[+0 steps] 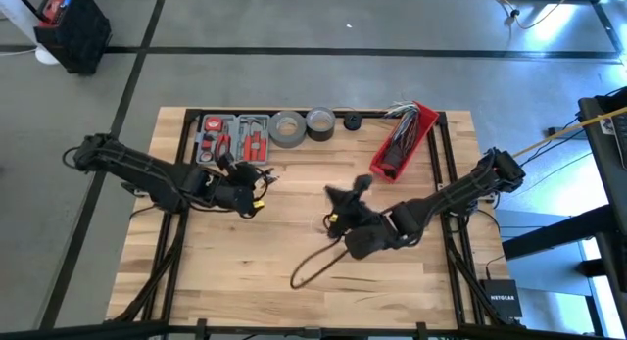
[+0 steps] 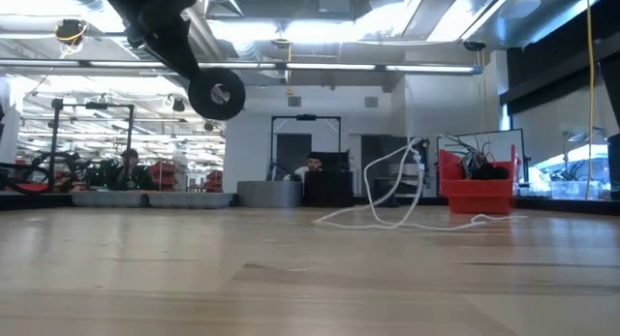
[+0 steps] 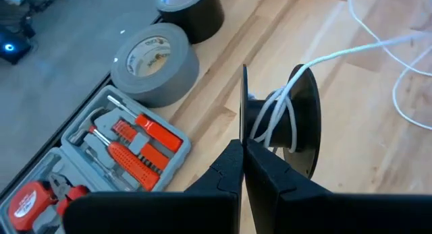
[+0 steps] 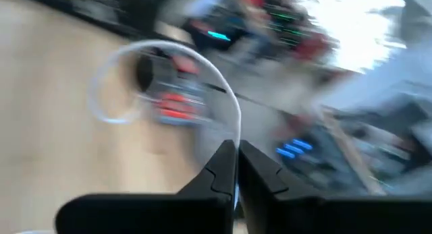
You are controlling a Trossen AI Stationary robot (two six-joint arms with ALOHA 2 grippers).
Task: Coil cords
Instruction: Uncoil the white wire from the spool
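1. The left gripper (image 3: 241, 153) is pinching a black spool (image 3: 291, 123) with its jaws clenched, near the tool kit (image 1: 233, 135).
2. The thin white cord (image 3: 351, 52) is winding round that spool and trailing over the counter (image 1: 294, 301).
3. The right gripper (image 4: 236, 160) is pinching the cord mid-counter.

We see a workshop-like lab: a wooden workbench (image 1: 245, 271) on concrete floor, tool kit (image 1: 233, 137), tape rolls (image 1: 290, 127), exposed ceiling ducts (image 2: 320, 2).

tool case (image 1: 233, 136) left | tape rolls (image 1: 289, 127) middle | bin (image 1: 404, 140) right
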